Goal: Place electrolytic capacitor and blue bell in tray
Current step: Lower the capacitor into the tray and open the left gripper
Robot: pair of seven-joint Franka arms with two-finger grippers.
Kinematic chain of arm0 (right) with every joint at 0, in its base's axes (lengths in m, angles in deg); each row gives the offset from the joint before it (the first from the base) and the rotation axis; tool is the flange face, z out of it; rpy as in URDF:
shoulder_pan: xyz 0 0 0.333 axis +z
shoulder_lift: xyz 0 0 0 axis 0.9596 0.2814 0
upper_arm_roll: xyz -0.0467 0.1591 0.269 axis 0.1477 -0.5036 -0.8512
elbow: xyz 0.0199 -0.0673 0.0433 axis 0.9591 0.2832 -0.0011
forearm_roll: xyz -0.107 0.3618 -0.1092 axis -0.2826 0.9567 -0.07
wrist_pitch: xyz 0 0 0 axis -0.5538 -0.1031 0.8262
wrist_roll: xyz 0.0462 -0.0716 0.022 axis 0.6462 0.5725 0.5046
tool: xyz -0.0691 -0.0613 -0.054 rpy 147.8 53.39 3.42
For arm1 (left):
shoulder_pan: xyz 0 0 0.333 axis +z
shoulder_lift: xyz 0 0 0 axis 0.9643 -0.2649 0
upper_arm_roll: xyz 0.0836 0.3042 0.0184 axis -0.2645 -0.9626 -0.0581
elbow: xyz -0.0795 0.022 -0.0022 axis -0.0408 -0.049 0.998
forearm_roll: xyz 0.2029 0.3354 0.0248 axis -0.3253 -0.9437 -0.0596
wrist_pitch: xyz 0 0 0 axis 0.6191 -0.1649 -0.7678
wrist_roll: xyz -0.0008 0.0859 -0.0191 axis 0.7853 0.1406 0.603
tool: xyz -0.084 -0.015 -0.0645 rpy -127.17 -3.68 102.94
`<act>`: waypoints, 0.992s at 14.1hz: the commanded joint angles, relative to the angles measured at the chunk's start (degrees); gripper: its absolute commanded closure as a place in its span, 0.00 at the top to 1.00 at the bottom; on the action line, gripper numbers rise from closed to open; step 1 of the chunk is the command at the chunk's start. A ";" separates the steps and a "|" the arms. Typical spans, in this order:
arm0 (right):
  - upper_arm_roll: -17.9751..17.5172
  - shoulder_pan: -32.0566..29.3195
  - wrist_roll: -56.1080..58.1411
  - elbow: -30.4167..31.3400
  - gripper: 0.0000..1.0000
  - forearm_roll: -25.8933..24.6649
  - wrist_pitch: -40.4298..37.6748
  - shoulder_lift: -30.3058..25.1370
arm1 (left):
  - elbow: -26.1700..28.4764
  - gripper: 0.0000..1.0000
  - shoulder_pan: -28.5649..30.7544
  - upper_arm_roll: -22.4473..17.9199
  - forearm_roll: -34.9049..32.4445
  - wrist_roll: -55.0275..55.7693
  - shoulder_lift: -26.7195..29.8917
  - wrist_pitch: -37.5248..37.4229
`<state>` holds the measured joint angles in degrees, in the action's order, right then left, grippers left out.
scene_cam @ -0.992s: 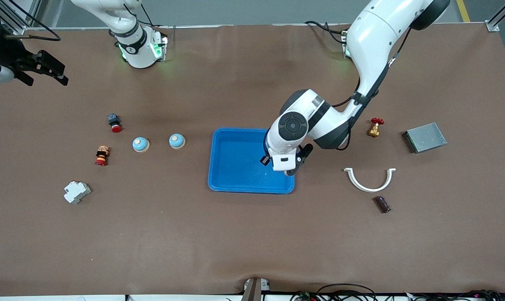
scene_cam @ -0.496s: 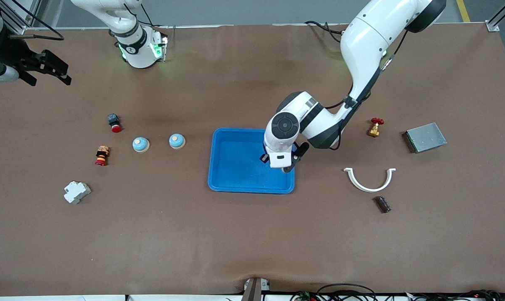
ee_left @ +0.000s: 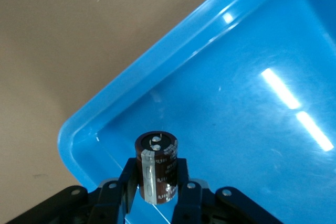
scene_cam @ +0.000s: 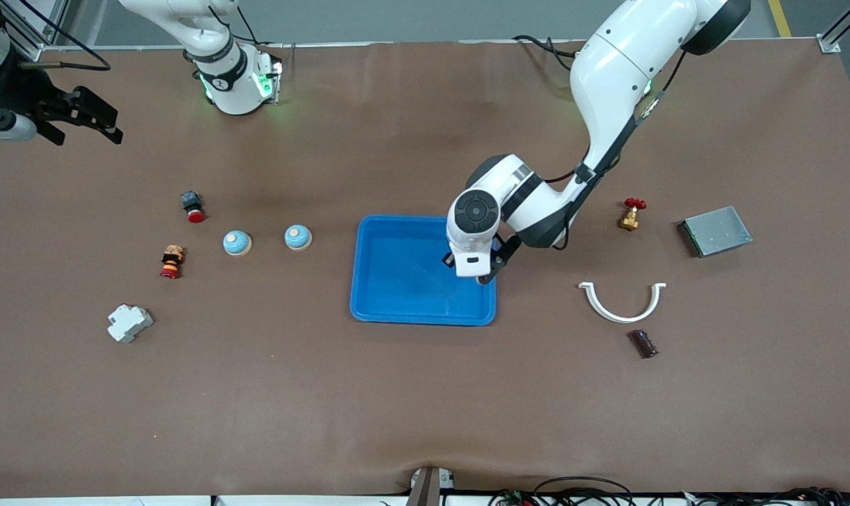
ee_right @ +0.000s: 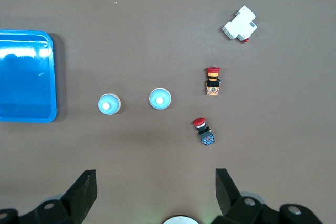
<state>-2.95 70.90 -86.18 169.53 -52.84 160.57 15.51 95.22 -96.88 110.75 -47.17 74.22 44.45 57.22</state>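
Tray first, since it's the biggest thing here: bright blue, mid-table, nothing lying in it yet as far as I can see. The left gripper hangs over its floor at roughly 2 o'clock from the tray's middle in the front view.

That's my worry. In the left wrist view the drop spot is just inside a rounded corner of the tray. If the jaws let go from up here, I'd guess the part could hit the sloped wall, bounce or roll, and hop the rim onto the table. Easing it lower, or further over the tray's middle, looks safer to me.

Next down in size, two blue bells sit on the table at about 9 o'clock from the tray, well apart from it. Both look alike, so grabbing both or nudging one is another possible slip. The right gripper waits, jaws spread wide and holding nothing, over the table's edge at the right arm's end.

Smallest: the electrolytic capacitor. The left gripper is clamped on its dark body, one finger on each side, terminal end poking out past the fingertips, over the tray floor.
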 commanded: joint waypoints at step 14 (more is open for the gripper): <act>0.35 0.20 -0.58 0.93 1.00 0.32 -0.18 -1.25 | 0.98 0.31 -0.44 -0.38 -3.65 1.40 -0.41 1.80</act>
<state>-2.88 70.90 -86.19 169.55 -52.84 160.56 15.51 95.98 -96.88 110.68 -48.89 74.22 44.03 58.03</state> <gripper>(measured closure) 0.000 0.665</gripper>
